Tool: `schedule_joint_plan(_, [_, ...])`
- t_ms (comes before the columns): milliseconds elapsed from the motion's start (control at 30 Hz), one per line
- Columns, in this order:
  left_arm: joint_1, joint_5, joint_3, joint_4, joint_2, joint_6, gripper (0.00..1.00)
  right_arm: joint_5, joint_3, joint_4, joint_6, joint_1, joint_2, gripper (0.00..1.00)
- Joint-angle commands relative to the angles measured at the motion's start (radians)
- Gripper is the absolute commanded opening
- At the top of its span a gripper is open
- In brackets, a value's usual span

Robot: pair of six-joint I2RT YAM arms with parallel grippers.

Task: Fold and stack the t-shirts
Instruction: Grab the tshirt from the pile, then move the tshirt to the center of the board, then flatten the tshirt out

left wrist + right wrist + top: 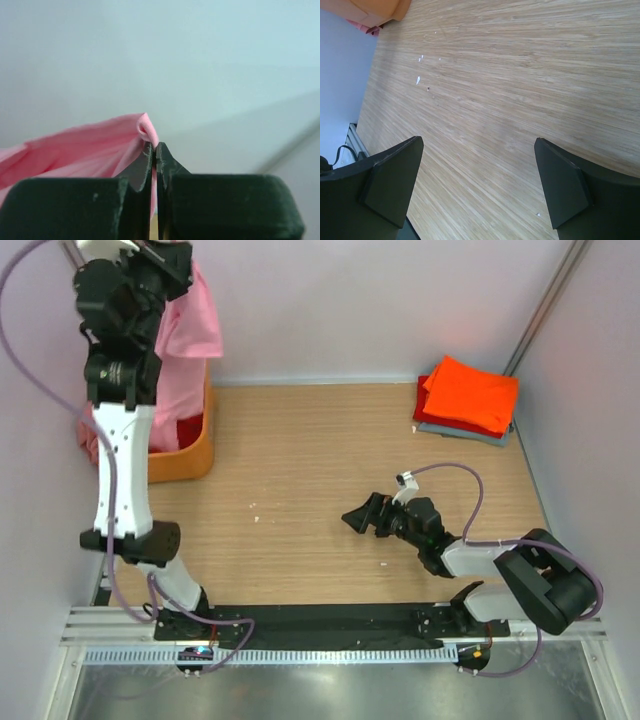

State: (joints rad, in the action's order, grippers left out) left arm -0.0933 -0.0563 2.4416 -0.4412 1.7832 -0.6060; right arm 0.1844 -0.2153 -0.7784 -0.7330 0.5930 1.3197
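Below the left end effector [154, 150], the rigid orange plastic tub [190, 458] holds at least a crumpled red cotton shirt [188, 430], so unfolded work remains. Well beyond the right end effector [362, 517], toward the far right corner of the wooden table [300, 490], three shirts lie folded and stacked: orange [470, 392] over red [421, 412] over grey-blue [470, 434]. I judge the task about half done.

The left end effector is clamped tight on a fold of the light pink cotton t-shirt [190, 325], which hangs lifted above the tub. The right end effector gapes wide just above bare table, holding nothing.
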Motion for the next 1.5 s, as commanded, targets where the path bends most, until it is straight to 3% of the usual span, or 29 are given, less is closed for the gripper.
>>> schedule_joint_plan(0, [-0.069,0.176,0.043,0.196,-0.129,-0.009,0.0,-0.036,0.01,-0.073,0.011,0.004,-0.034,1.0])
schedule_joint_plan(100, [-0.075,0.233,-0.085,0.179,-0.253,-0.032,0.02,-0.066,0.046,-0.096,0.0,0.004,-0.085,1.0])
schedule_joint_plan(167, [-0.075,0.233,-0.315,0.177,-0.33,-0.034,0.11,-0.075,0.076,-0.082,-0.003,0.004,-0.169,0.99])
schedule_joint_plan(200, [-0.075,0.228,-0.388,0.167,-0.394,-0.037,0.29,-0.088,0.076,-0.04,0.001,0.004,-0.213,0.98])
schedule_joint_plan(233, [-0.075,0.233,-0.508,0.106,-0.413,-0.044,0.39,-0.103,0.064,0.096,0.004,0.002,-0.279,0.97])
schedule_joint_plan(267, [-0.075,0.254,-0.55,0.057,-0.424,-0.034,0.55,-0.13,0.05,0.193,0.006,0.004,-0.424,0.97])
schedule_joint_plan(300, [-0.077,0.306,-0.584,-0.008,-0.417,-0.022,0.83,-0.219,0.03,0.306,0.009,0.004,-0.527,0.97])
schedule_joint_plan(333, [-0.079,0.344,-0.642,-0.14,-0.401,0.023,0.92,-0.271,-0.025,0.528,0.023,0.004,-0.71,0.98])
schedule_joint_plan(367, [-0.083,0.372,-0.665,-0.218,-0.386,0.04,0.99,-0.324,-0.057,0.638,0.032,0.005,-0.808,0.99])
schedule_joint_plan(433, [-0.092,0.386,-0.796,-0.362,-0.384,0.061,1.0,-0.47,-0.161,0.883,0.096,0.004,-0.951,1.0])
schedule_joint_plan(467, [-0.1,0.388,-0.866,-0.358,-0.41,0.063,1.0,-0.505,-0.197,0.943,0.125,0.004,-1.05,1.0])
schedule_joint_plan(567, [-0.1,0.357,-1.105,-0.254,-0.579,0.048,1.0,-0.566,-0.338,1.112,0.239,0.004,-1.074,1.0])
schedule_joint_plan(633, [-0.102,0.296,-1.176,-0.248,-0.654,0.069,1.0,-0.493,-0.436,1.197,0.254,0.004,-0.96,1.0])
schedule_joint_plan(800, [-0.102,0.242,-1.195,-0.361,-0.696,0.132,1.0,-0.205,-0.523,1.158,0.167,0.031,-0.573,1.0])
schedule_joint_plan(867, [-0.1,0.169,-1.208,-0.399,-0.749,0.153,1.0,-0.286,-0.512,1.075,0.15,0.124,-0.464,1.0])
schedule_joint_plan(900, [-0.1,0.133,-1.213,-0.419,-0.772,0.158,1.0,-0.349,-0.521,1.064,0.152,0.262,-0.433,1.0])
schedule_joint_plan(1000, [-0.1,-0.048,-1.245,-0.451,-0.887,0.167,1.0,-0.54,-0.634,1.076,0.175,0.506,-0.225,1.0])
schedule_joint_plan(1133, [-0.098,-0.158,-1.363,-0.468,-1.06,0.138,1.0,-0.594,-0.934,1.156,0.21,0.667,0.126,1.0])
schedule_joint_plan(1267, [-0.1,-0.155,-1.464,-0.481,-1.166,0.05,1.0,-0.548,-1.154,1.2,0.21,0.709,0.466,1.0])
schedule_joint_plan(1367, [-0.1,-0.087,-1.491,-0.478,-1.217,0.035,1.0,-0.514,-1.271,1.209,0.205,0.711,0.581,1.0])
schedule_joint_plan(1467, [-0.1,-0.105,-1.51,-0.458,-1.26,0.026,1.0,-0.526,-1.328,1.197,0.208,0.706,0.667,1.0])
